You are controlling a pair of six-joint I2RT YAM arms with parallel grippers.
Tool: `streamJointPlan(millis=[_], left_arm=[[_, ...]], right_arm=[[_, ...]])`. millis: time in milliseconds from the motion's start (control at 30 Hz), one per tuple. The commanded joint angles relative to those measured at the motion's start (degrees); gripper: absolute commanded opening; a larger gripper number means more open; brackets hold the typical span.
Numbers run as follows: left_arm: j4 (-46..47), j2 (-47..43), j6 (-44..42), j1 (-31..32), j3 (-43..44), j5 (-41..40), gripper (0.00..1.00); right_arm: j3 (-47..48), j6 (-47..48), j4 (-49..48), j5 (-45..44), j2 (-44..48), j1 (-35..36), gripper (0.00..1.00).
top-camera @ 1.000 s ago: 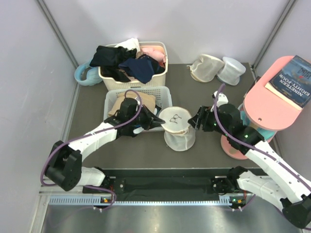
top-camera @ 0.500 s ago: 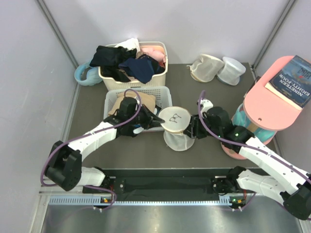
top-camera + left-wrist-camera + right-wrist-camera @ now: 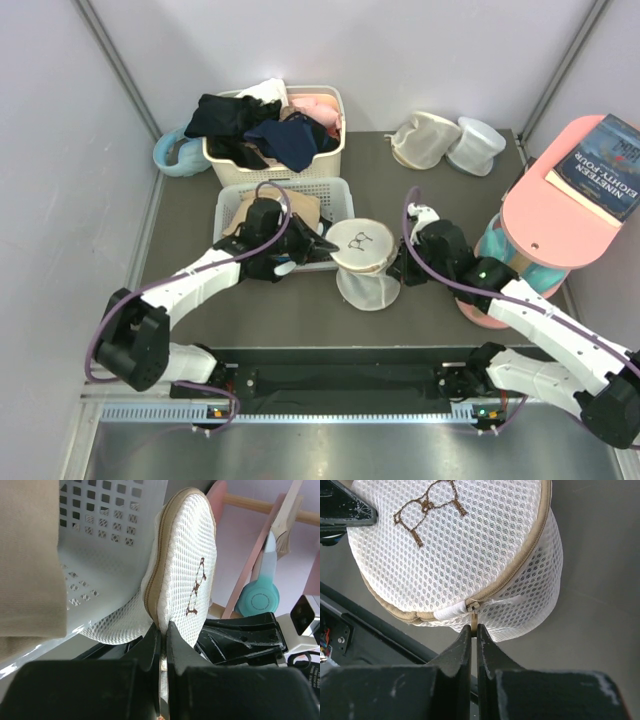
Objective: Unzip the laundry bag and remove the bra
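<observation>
1. Top external view: a dark, matt table (image 3: 450,200) enclosed by pale lilac walls (image 3: 400,60). A pink stand (image 3: 560,215) at its right edge carries a book (image 3: 610,160).
2. The laundry bag (image 3: 365,262) sits mid-table, just beside a white perforated basket (image 3: 290,186), with its flat face tilted upward.
3. Bag form: a round drum of cream honeycomb mesh. Tan zip tape runs round the rim, and a dark bra pictogram (image 3: 427,509) marks the flat face.
4. Left gripper (image 3: 163,627): black fingers pinched narrow on the bag's rim seam, on the basket side.
5. Right gripper (image 3: 474,630): fingers closed tight on the zip pull (image 3: 473,611), which hangs just below the slider on the bag's opposite side.
6. Basket content: a folded tan cloth (image 3: 30,555), smooth-woven.
</observation>
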State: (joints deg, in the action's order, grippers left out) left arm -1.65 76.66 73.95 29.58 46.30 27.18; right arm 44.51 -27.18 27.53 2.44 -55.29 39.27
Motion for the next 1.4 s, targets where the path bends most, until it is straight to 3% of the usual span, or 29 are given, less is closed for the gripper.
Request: streamJointPlan(millis=[0,267,367,400,467,533,633,733,933,1033,1367], left_arm=[[-0.54,3.39,-4.06,-1.02,5.28,0.33,0.00],[-7.48,15.34,-14.00,-0.49,21.18,2.52,0.00],[-5.83,19.47,-15.24,-0.58,24.88,4.63,0.03],[-4.34,20.53,-14.98,-0.49,25.41,6.20,0.29],[-4.93,22.64,-15.24,-0.40,27.78,7.18,0.58],[-9.91,22.31,-17.52,-0.23,28.93,5.97,0.75],[-18.95,16.09,-21.21,0.30,26.74,-0.53,0.86],[-22.34,8.46,-20.70,1.00,21.30,-4.93,0.90],[-18.66,-1.68,-10.07,6.44,11.71,-7.75,0.91],[-14.70,-2.75,-5.41,8.12,9.16,-7.84,0.90],[-9.08,-0.90,-2.32,10.76,5.38,-6.87,0.86]], right_arm=[[2.07,0.55,2.88,-3.93,3.07,0.72,0.00],[3.56,0.73,7.63,-4.55,6.42,0.81,0.00],[4.00,-0.41,7.80,-3.40,6.86,1.16,0.00],[4.44,-0.85,7.89,-3.58,6.69,1.86,0.00],[4.53,-2.17,7.80,-4.28,6.33,2.04,0.00],[4.97,-3.05,7.36,-4.98,5.46,2.39,0.00],[5.67,-5.16,5.96,-5.07,3.79,3.01,0.00],[6.11,-5.87,3.77,-4.90,2.12,4.41,0.00],[7.69,-4.11,2.27,-4.81,-2.36,8.89,0.00],[7.78,-4.72,1.22,-5.25,-3.16,11.27,0.00],[6.82,-9.29,-4.14,-6.92,-3.78,18.99,0.00]])
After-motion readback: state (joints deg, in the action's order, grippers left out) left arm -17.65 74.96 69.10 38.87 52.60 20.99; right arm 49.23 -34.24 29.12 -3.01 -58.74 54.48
